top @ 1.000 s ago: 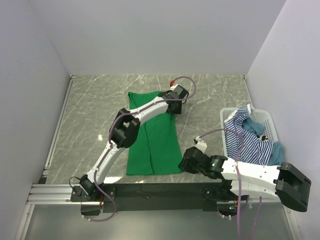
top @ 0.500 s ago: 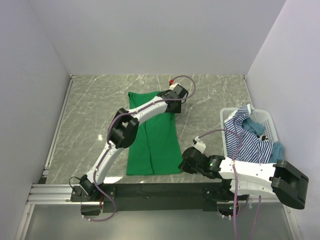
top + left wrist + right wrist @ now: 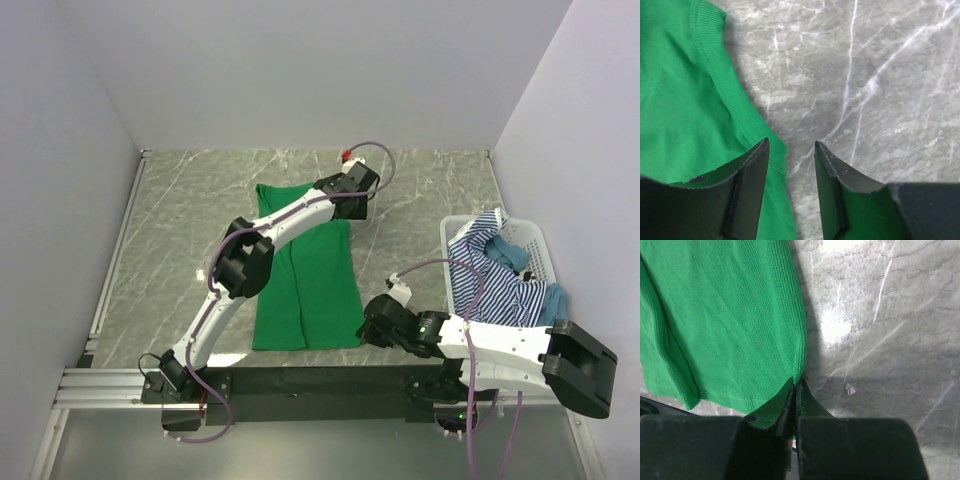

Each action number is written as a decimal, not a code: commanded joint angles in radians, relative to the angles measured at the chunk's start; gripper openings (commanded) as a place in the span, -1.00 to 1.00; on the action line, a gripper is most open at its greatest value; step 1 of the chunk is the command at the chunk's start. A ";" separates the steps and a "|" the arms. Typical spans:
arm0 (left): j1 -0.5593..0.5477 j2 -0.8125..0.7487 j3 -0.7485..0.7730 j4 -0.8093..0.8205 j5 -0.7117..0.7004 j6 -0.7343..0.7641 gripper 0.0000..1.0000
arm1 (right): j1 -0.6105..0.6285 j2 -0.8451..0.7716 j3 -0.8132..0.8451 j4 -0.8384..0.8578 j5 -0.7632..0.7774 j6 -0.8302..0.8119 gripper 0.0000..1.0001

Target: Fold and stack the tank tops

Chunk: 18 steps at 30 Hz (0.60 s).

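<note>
Bright o/head light, glare on table (image 3: 835, 330), shadow by green tank top (image 3: 730, 315).

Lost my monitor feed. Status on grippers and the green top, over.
Left gripper open, straddling far edge of green tank top. Right gripper shut on its near corner. Basket off right, nothing in the way.

seems a robot test cell in a lab: plain white walls (image 3: 300, 70) around a marble-pattern table (image 3: 190, 210), aluminium rail (image 3: 105, 388) at near edge, left arm (image 3: 245, 262) and right arm (image 3: 500, 345) bolted there.
</note>
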 commanded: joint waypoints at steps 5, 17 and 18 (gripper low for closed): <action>-0.030 0.049 0.052 -0.026 -0.034 0.004 -0.08 | 0.009 0.018 -0.020 -0.036 0.021 0.004 -0.96; -0.035 0.054 0.021 -0.009 -0.105 0.003 -0.09 | 0.007 0.020 -0.026 -0.035 0.021 0.009 -0.97; -0.035 0.055 0.026 -0.006 -0.100 0.009 -0.09 | 0.009 0.020 -0.025 -0.038 0.021 0.009 -0.97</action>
